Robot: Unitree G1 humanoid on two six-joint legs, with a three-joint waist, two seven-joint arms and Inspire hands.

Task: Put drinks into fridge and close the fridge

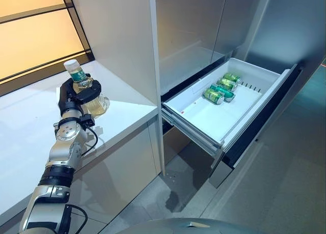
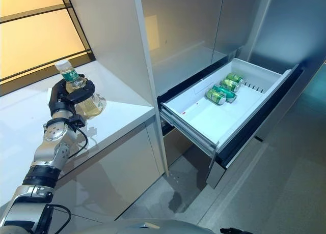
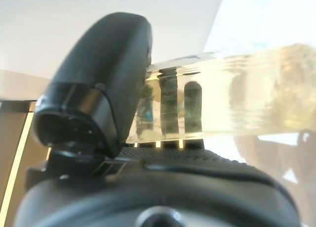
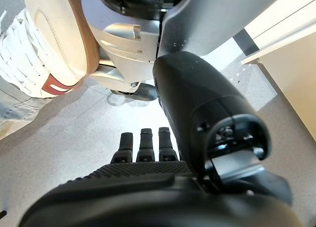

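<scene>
Bottle [image 1: 81, 84] of pale drink, green label and white cap, stood on the white surface [image 1: 30, 127] well left of the open fridge drawer [image 1: 224, 104], with the left hand [image 1: 79, 95] wrapped round its body; the left wrist view showed fingers [image 3: 168, 108] curled behind the clear plastic and the thumb [image 3: 106, 74] pressing the near side. Whether its base touched the surface or was just off it could not be told. Four green cans [image 1: 221, 87] lay side by side at the far end of the drawer, leaving the near end bare. Right hand [image 4: 148, 182] hung low over the floor, fingers relaxed and holding nothing; a person's shoe [image 4: 44, 44] was close by. Judgement: grip sat mid-body, sound for a lift. The carry should go straight up first, clear the cabinet panel [image 1: 119, 40] standing between bottle and drawer, then cross to the bare near end, keeping the bottle upright and off the cans.
</scene>
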